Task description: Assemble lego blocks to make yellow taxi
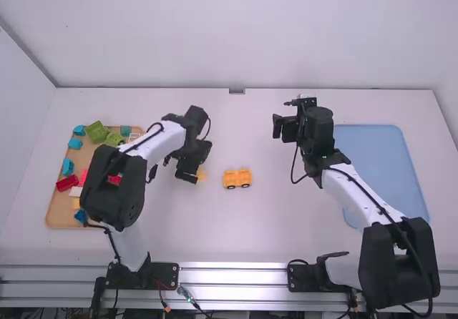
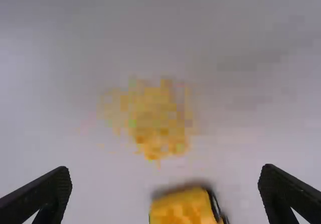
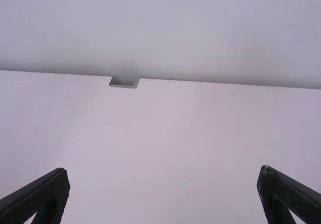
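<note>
Left of the table's middle, my left gripper [image 1: 190, 172] is low over the table, beside a small yellow block [image 1: 202, 174]. To the right of that block stands a yellow-orange car piece [image 1: 237, 179] with black wheels. In the left wrist view my left gripper [image 2: 166, 184] is open; a blurred yellow block [image 2: 156, 116] lies ahead of its fingers, and the car piece [image 2: 181, 208] is partly cut off at the bottom edge. Right of the middle, my right gripper [image 1: 279, 126] is held above the table, and in the right wrist view the right gripper [image 3: 164, 184] stands open and holds nothing.
At the far left a tan tray [image 1: 59, 206] holds several green, blue, red and yellow blocks, partly behind the left arm. A blue tray [image 1: 379, 162] lies at the right, partly behind the right arm. The table's back edge [image 3: 200, 82] meets a pale wall.
</note>
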`<state>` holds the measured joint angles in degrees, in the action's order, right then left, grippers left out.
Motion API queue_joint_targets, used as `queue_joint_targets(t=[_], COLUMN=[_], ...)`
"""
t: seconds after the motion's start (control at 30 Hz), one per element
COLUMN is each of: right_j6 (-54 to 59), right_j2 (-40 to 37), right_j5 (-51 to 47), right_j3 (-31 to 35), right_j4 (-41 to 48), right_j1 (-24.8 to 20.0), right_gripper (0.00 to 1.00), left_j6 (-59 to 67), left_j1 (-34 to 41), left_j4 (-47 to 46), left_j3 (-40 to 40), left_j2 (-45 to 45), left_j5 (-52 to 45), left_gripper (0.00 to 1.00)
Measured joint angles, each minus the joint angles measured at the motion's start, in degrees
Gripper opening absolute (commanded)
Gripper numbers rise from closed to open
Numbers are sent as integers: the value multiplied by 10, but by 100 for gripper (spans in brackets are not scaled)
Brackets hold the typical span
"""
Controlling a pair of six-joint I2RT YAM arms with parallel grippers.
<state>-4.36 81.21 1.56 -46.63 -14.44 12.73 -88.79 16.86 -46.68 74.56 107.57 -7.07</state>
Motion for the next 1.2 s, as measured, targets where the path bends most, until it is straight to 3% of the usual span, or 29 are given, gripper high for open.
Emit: queue_joint_targets(t=[0.03, 0.1, 0.27, 0.6, 0.7, 0.83, 0.97, 1.2], right_j6=[-1, -2, 0, -2, 0, -2, 0, -1], right_j2=[0, 0, 0, 0, 0, 0, 0, 0], right_j5=[0, 1, 0, 0, 2, 1, 1, 2], right_j3=[0, 0, 0, 0, 0, 0, 0, 0], right_j4=[0, 0, 0, 0, 0, 0, 0, -17], right_j1=[0, 0, 0, 0, 0, 0, 0, 0], right_gripper=[99, 99, 99, 99, 99, 99, 99, 99], left_j6=[83, 215, 548, 991, 1110, 1381, 1551, 1658], left_j1=[-9, -18, -28, -24, -24, -36, -74, -178], left_j4=[-8, -12, -24, 30, 29, -30, -50, 135], left_j3=[31, 74, 144, 148, 137, 99, 62, -71], left_j2=[0, 0, 0, 0, 0, 0, 0, 0], left_j5=[-7, -20, -37, 53, 37, -92, -217, -399], left_gripper=[92, 99, 99, 99, 99, 99, 99, 99])
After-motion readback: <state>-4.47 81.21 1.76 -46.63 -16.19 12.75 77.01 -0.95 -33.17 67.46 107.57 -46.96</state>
